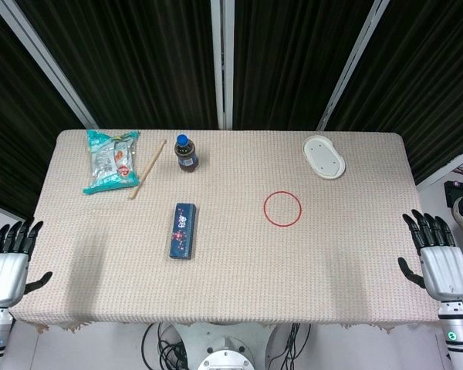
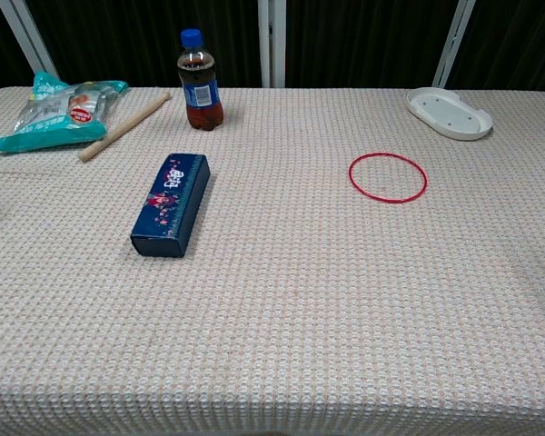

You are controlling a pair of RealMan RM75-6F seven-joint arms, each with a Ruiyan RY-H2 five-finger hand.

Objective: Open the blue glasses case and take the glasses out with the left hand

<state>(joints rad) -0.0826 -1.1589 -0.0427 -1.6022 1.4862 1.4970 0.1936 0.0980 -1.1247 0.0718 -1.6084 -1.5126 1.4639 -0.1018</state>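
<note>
Left robot hand (image 1: 8,266), right robot hand (image 1: 440,258) flank table (image 1: 355,277), fingers spread.

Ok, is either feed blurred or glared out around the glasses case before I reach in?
Head view: sharp, evenly lit, no glare on the glasses case; faint shadow bands on the tablecloth. Chest view: the case is crisp, only a thin shadow at its base; far corners slightly soft.

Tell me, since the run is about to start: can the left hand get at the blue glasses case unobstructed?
Probably yes: the left hand hangs open off the table edge, and only bare cloth lies between it and the blue rectangular glasses case.
</note>
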